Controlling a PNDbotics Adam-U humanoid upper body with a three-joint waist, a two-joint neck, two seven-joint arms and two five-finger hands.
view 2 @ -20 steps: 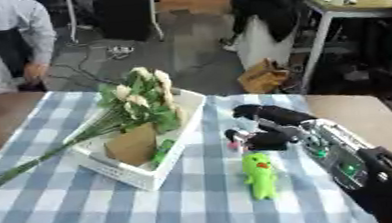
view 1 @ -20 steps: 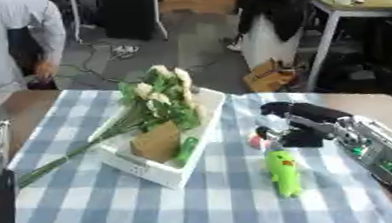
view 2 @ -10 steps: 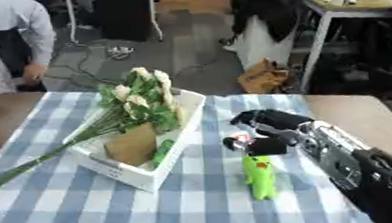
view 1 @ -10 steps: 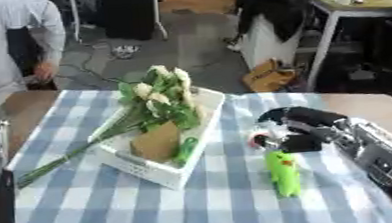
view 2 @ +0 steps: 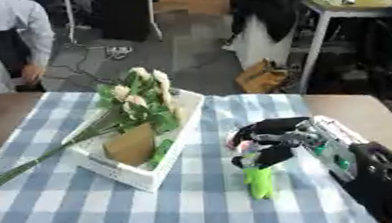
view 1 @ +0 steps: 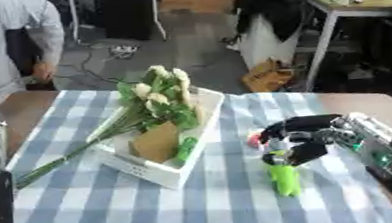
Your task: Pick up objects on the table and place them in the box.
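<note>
**Counter with box, flowers and green toy; right hand at the toy**

- Counter [view 1: 111, 215]: covered with a blue-and-white checked cloth; brown surface is shown at the far corners.
- Box [view 1: 165, 172]: white, open-topped, set askew left of centre on the cloth. A brown paper-like item [view 1: 156, 142] and a small green piece [view 1: 186, 148] are seen inside it.
- Flowers [view 1: 159, 94]: a bunch with pale blooms and green leaves is laid across the box, the heads over its far end; the long stems [view 1: 59, 162] are extended over the near-left wall onto the cloth.
- Green toy [view 1: 285, 179]: an elongated bright green object is laid on the cloth, just right of the box and apart from it. Its kind cannot be told.
- Small pink-red object [view 1: 254, 140]: seen just beside the fingers, near the toy's far end.
- Right hand [view 1: 305, 134]: brought in from the right; the fingers are curled downward over the toy's far end. Whether the toy is gripped cannot be told.
- Left hand: partly seen at the left edge.
</note>
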